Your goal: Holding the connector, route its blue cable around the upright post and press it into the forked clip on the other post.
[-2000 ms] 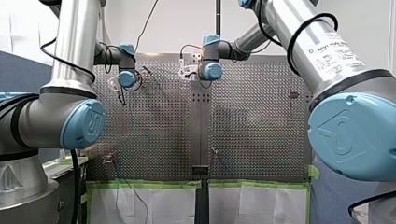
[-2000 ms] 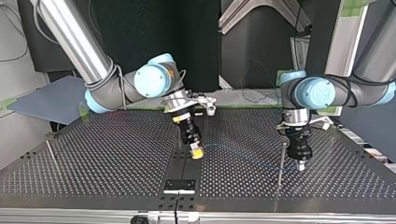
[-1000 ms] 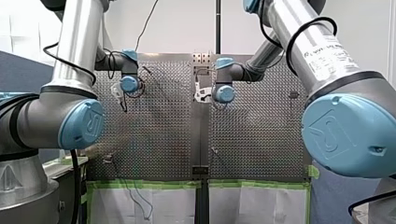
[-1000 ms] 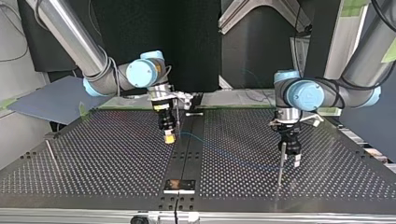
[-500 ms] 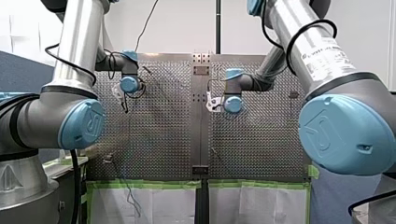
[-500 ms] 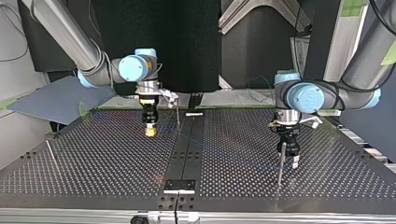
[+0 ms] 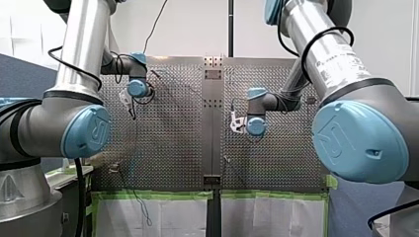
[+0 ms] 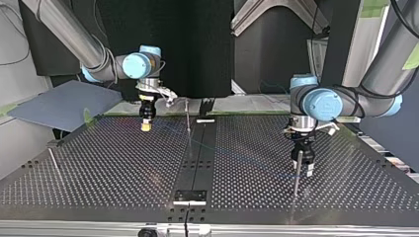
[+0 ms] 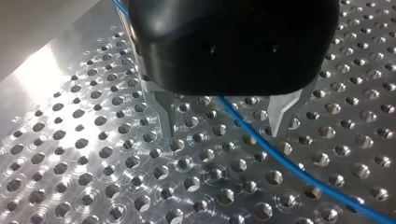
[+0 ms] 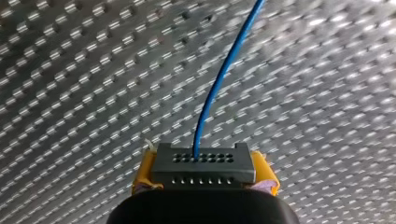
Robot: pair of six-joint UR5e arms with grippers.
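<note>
at the top view's left, well apart from either claw, a thin rod (image 8: 53, 161) rose from the perforated table (image 8: 99, 168). next came my right claw (image 8: 146, 127), pointing down at the table, its yellow pads (image 10: 144, 171) clamped on the grey connector (image 10: 203, 163). the connector sat crosswise between the pads with its row of holes facing away from the claw. the blue cable (image 10: 224, 74) left one of those holes and ran on ahead of the claw over the table. further right, beside that claw and apart from it, a slim upright post (image 8: 188, 118) stood by the dark centre strip (image 8: 197, 163). the cable showed only faintly there, and i could not tell which side of the post it passed. at the right hung my left claw (image 8: 309, 170), low over the table, its two metal fingers (image 9: 165, 112) spread apart. the cable ran between them, nearer one finger, gripped by neither, and went on past the claw. just in front of this claw stood a second post (image 8: 296, 177). whether it touched the claw could not be told, and its top was too small to make out.
</note>
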